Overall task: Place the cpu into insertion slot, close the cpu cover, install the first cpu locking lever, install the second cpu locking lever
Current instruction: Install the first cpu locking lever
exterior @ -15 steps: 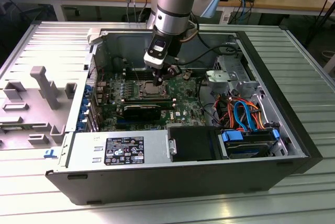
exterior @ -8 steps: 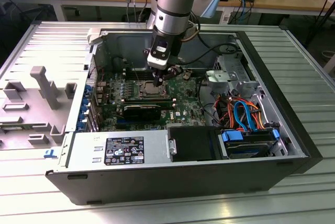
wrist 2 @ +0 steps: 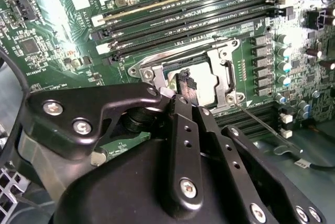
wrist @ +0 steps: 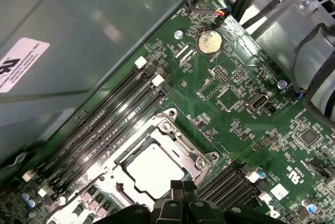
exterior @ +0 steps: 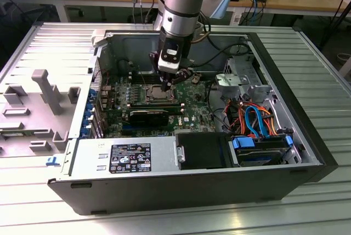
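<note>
Dull grey square cpu (wrist: 154,169) sits flat in insertion slot (exterior: 156,93), thin silvery cpu cover (wrist: 181,143) framing it. Arm's gripper (wrist: 183,187), ribbed black pads (wrist: 177,187) pressed together, at slot's 1 o'clock in exterior view.

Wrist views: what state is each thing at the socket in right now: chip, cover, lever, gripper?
cpu: seated flat in the insertion slot.
cpu cover: apparently down, framing the chip.
locking lever: thin rod sticking out from the socket's corner, seemingly unlatched.
gripper: shut, empty, tips just over the cover's edge.
</note>
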`<state>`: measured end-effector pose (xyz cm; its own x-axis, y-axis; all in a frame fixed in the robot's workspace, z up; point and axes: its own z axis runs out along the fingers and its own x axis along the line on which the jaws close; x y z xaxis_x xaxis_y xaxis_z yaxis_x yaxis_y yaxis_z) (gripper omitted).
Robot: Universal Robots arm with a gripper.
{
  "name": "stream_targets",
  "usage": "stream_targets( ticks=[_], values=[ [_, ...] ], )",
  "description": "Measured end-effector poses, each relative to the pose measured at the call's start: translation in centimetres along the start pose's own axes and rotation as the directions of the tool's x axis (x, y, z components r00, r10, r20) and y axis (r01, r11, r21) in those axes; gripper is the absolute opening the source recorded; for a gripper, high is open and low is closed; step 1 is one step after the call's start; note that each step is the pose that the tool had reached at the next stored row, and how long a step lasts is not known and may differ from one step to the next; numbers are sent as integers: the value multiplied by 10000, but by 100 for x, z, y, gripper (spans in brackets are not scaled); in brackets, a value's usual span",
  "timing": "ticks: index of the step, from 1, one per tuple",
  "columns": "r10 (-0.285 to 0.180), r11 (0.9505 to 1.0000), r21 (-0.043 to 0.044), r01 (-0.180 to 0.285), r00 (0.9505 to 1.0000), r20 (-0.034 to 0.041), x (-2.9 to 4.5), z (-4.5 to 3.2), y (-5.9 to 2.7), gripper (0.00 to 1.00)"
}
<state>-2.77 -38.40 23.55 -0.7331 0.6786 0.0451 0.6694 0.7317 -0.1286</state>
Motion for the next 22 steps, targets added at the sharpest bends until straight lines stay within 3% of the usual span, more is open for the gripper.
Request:
stream_targets(
  ticks=[7,11,16,22],
  values=[
    [-924,9957,46,923,9957,117,0,0,0,11],
    [-1514,9885,67,1513,9883,180,0,0,0,11],
    [-2483,9687,120,2481,9683,285,0,0,0,11],
    [-3458,9383,128,3456,9376,364,0,1,1,11]
  ],
)
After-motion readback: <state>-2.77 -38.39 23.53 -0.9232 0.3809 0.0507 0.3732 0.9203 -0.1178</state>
